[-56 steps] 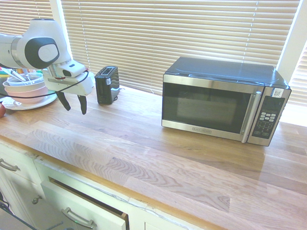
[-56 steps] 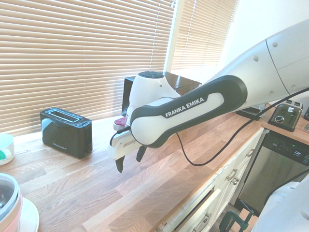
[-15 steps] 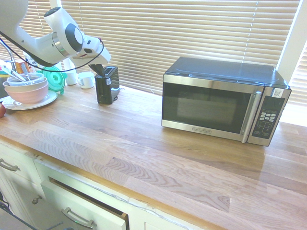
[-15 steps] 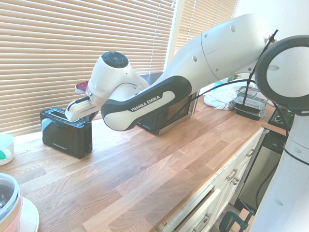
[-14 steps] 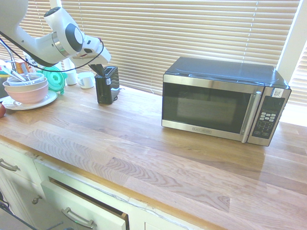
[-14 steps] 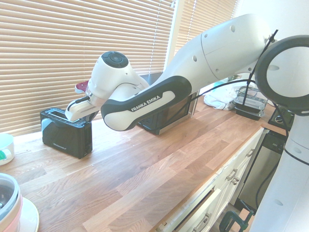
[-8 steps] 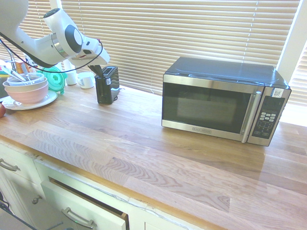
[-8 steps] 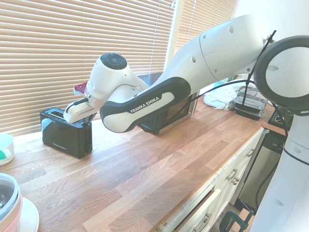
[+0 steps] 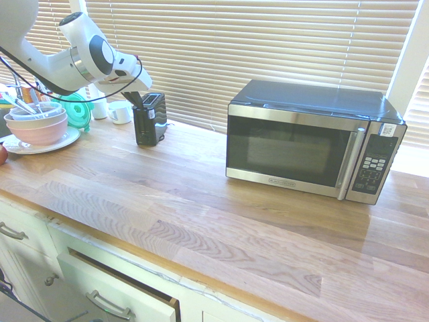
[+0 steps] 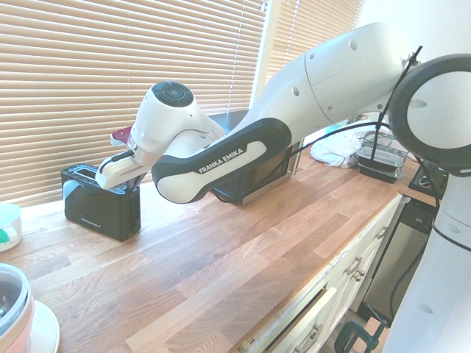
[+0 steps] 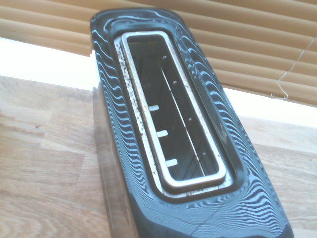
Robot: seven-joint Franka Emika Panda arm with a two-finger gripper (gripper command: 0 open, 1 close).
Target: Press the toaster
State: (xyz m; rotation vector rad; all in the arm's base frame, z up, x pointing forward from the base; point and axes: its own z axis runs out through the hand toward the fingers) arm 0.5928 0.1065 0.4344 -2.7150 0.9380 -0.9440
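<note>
Black toaster (image 9: 150, 118) directly beneath the tool (image 9: 136, 99)

Wide bare counter (image 9: 201, 201) lies open between toaster (image 9: 149, 119) and microwave (image 9: 312, 141), the blinds (image 9: 255, 40) close off the back just behind both, and bowls on a plate (image 9: 37, 127), a mug (image 9: 121, 112) and a green item (image 9: 77, 111) crowd the toaster's other side.
</note>
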